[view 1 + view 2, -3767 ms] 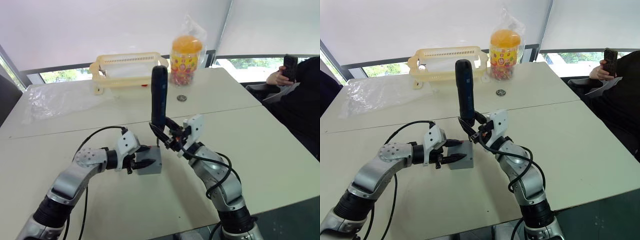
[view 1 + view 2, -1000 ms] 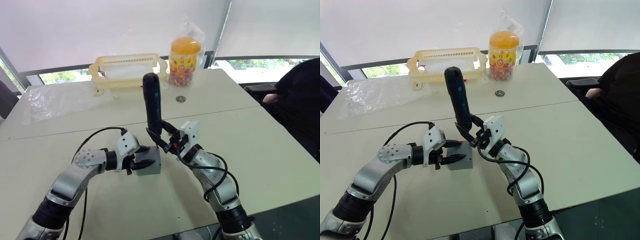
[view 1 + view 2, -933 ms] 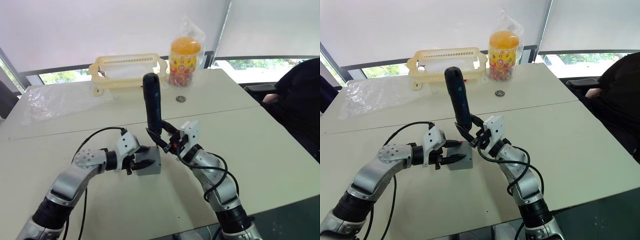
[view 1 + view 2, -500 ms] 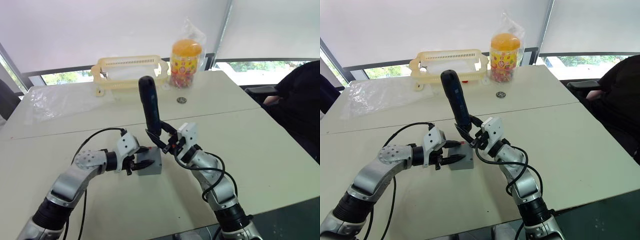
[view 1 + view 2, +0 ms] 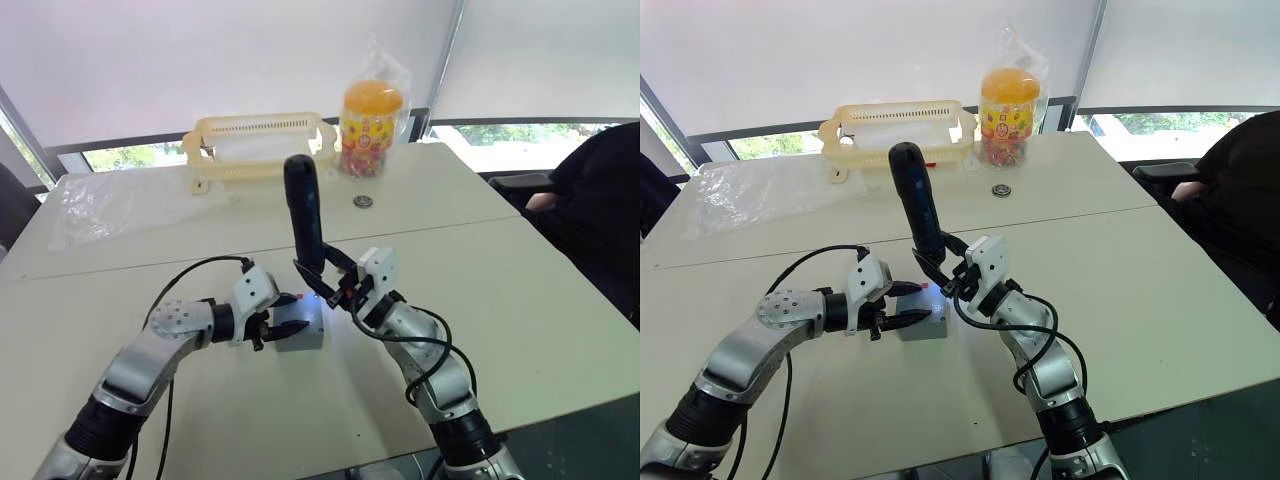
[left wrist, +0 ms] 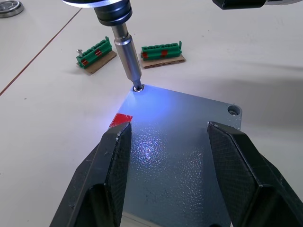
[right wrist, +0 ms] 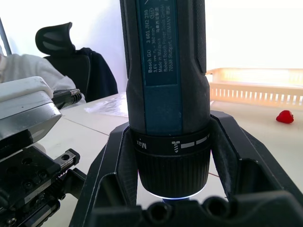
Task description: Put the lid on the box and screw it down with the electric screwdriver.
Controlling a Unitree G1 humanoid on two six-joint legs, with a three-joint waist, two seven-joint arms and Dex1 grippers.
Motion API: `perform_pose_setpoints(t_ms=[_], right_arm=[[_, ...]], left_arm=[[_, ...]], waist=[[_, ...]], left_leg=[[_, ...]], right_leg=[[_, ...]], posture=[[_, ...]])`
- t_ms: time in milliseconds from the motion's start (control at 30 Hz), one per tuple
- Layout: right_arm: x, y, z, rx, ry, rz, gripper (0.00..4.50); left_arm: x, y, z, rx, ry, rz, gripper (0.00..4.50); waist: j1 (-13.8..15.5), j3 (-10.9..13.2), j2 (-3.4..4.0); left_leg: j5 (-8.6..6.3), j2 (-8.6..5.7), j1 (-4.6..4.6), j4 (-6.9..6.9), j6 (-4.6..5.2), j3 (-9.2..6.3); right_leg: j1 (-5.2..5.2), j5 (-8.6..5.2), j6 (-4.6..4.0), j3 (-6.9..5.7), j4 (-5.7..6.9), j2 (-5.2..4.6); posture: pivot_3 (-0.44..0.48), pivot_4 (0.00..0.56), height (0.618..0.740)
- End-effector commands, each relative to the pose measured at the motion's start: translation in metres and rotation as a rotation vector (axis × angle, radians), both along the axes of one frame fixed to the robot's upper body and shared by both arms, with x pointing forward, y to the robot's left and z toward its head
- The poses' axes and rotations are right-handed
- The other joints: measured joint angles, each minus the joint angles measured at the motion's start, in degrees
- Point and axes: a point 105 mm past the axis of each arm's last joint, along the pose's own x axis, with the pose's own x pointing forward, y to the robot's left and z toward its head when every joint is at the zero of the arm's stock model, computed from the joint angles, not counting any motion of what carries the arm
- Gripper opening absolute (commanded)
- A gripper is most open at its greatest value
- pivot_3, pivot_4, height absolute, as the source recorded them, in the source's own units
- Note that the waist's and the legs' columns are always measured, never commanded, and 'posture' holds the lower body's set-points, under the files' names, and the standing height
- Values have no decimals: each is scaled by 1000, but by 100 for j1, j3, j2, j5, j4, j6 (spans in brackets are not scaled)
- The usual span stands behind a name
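My right tool (image 5: 943,272) clamps the electric screwdriver (image 5: 914,200), bit in the lid (image 6: 184,156)'s corner hole; my left tool (image 6: 170,142) grips the box (image 5: 922,325), mostly hidden beneath.

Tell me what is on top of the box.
The lid covers the box, with the electric screwdriver bit set in one corner hole. The left gripper fingers straddle it. The box's inside is hidden.

The screwdriver (image 5: 304,212) in the right gripper (image 5: 327,283) now stands more upright than a moment ago, its light glowing blue on the lid (image 6: 184,156).
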Motion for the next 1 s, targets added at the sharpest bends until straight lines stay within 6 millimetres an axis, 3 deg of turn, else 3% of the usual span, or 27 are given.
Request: perform_pose_setpoints(t_ms=[33,733,1000], right_arm=[[4,-7,-47,-77,177,-32,1766],[4,-9,-29,-44,129,-55,1766],[7,-15,43,57,-11,-85,1766]], left_arm=[[-3,4,-19,58,55,12,2569],[-5,9,-39,92,97,39,2569],[-3,13,-50,114,95,58,2569]], waist=[[0,0,0],[4,-5,1],[19,3,10]], left_leg=[[0,0,0,0,0,0],[0,0,1,-1,0,0],[0,-1,-5,0,0,0]], right_leg=[[0,0,0,0,0,0],[1,-2,-3,0,-2,-2],[-3,-3,-5,1,-3,-3]], posture=[[0,150,740],[0,150,740],[0,150,740]])
